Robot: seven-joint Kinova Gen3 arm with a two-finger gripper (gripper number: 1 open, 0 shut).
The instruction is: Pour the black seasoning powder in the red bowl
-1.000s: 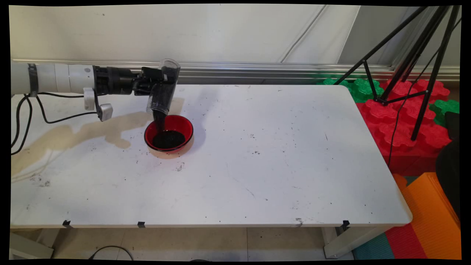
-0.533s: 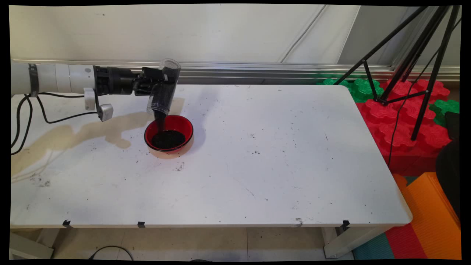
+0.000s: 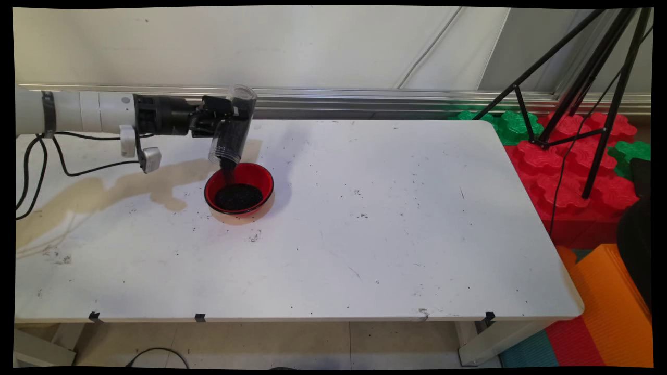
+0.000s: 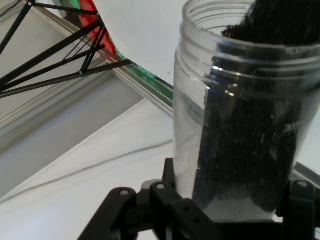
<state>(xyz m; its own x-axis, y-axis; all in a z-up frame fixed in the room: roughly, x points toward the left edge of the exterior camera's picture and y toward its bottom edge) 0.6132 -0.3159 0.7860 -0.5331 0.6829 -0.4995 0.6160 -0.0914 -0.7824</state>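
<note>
One clear plastic jar [image 3: 232, 125], round and ribbed at its threaded neck, is sitting clamped in the black claw [image 3: 223, 121], which is closing on its smooth wall from the side; in the hand view the fingers [image 4: 172, 207] are pressing against the jar [image 4: 235, 115] near its base. The jar is hanging tipped mouth-down, and fine black grains [image 3: 227, 167] are streaming out of the mouth in a thin column. Some grains [image 4: 250, 145] are clinging in a dark band along the jar's lower inner wall, possibly a good part of the fill, though the glare makes that hard to judge. Directly below the claw, a glossy red bowl [image 3: 239, 188], shallow and round, is standing on the white table [image 3: 365, 219], and a dull, gritty black heap is lying in its middle. Loose black specks are dotting the scuffed tabletop around the bowl, and a pale brown shadow [image 3: 104, 190] is spreading beneath the arm behind the claw.
</note>
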